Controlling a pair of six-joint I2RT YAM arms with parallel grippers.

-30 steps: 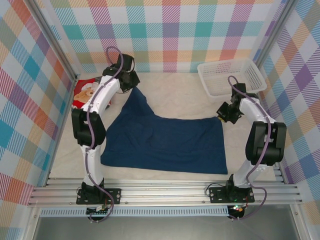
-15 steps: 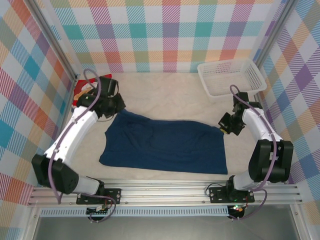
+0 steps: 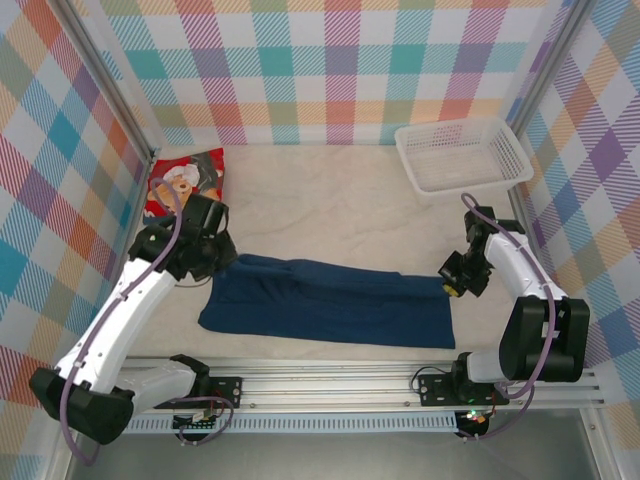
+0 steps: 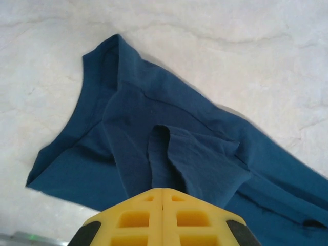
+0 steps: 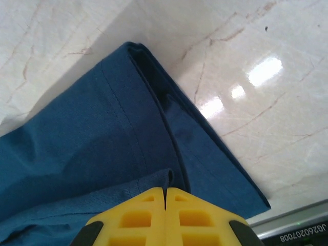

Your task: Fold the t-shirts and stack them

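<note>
From above: find the navy shirt (image 3: 325, 300) folded into a long, low band across the near bench (image 3: 340, 200), the red shirt (image 3: 185, 180) well apart in the far left corner, the basket (image 3: 460, 155) far right. Left jaws at the band's far left corner, right jaws at its right end. No print on show on the navy; a bear picture on the red, no legible words.

From the left wrist: jaws closed, pinching a raised fold of navy cloth. Expect light, limp, sagging fabric. Best taken by hems and corners, both ends together.

From the right wrist: jaws closed on the doubled edge beside the corner. Glossy bench, so likely easy sliding. Note a code (image 5: 302, 237) on the rail (image 5: 287, 223), upside down, not surely readable.
</note>
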